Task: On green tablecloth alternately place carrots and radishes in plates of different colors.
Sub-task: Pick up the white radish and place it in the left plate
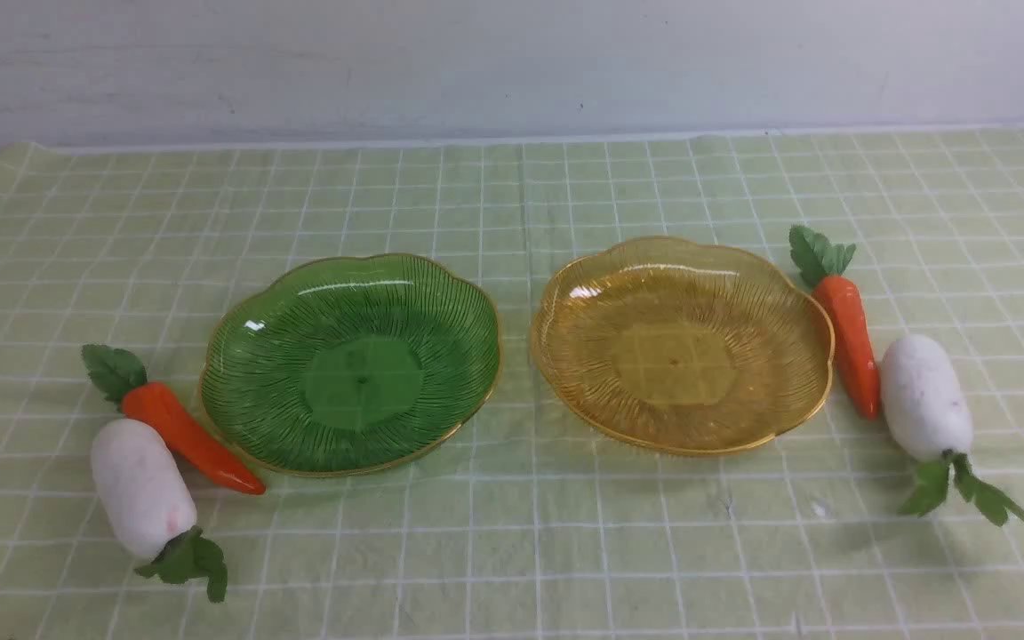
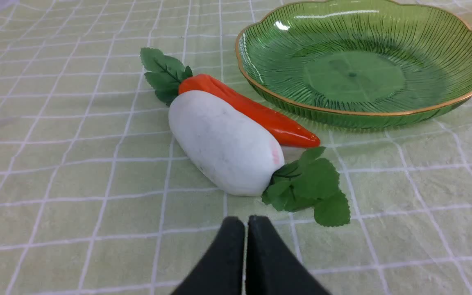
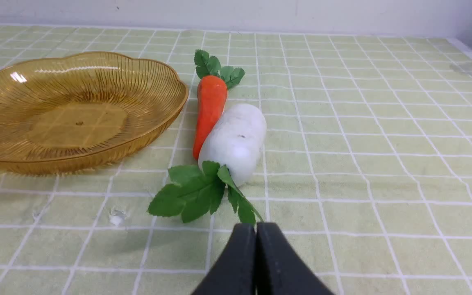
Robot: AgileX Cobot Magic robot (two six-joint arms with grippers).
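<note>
Left gripper (image 2: 246, 223) clenched empty, plump white toy radish (image 2: 223, 143) just ahead; right gripper (image 3: 256, 228) clenched empty, second leafy white radish (image 3: 236, 139) just ahead

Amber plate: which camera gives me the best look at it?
Front view: the amber plate shows whole and empty. The right wrist view is closer but cuts off one side; the left wrist view catches only a sliver of rim.

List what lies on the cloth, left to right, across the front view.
In order: left radish → green plate → amber plate → right carrot → right radish. The left carrot overlaps radish and plate in left-to-right span, so it is skipped.
</note>
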